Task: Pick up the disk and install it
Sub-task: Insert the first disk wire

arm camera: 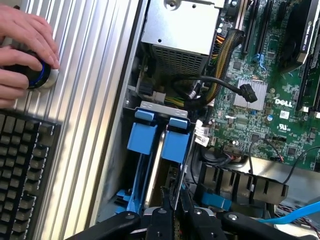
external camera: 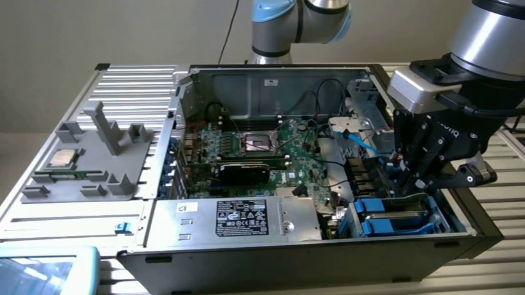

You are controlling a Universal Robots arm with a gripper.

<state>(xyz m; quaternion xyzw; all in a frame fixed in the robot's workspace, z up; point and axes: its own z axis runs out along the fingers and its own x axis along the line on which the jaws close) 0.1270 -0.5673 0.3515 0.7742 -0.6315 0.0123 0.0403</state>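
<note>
The disk [arm camera: 159, 159] stands on edge in the drive bay at the front corner of the open computer case [external camera: 287, 249], on the exterior view's right. Its pale silver face shows as a thin strip between bright blue frame pieces [arm camera: 176, 145]. In the exterior view the blue frame [external camera: 394, 216] sits low in the bay. My gripper [external camera: 412, 183] reaches down into that bay from above. In the wrist view its black fingers [arm camera: 167, 212] stand close together, shut just to the right of the near end of the disk.
A silver box with a black label [external camera: 238, 218] lies beside the bay, with the green motherboard [external camera: 271, 150] behind it. A blue cable [external camera: 361, 144] and black wires cross near the bay. A grey fixture holds a small silver chip [external camera: 64, 158]. A person's hand [arm camera: 22, 45] rests on a knob above a keyboard [arm camera: 25, 160].
</note>
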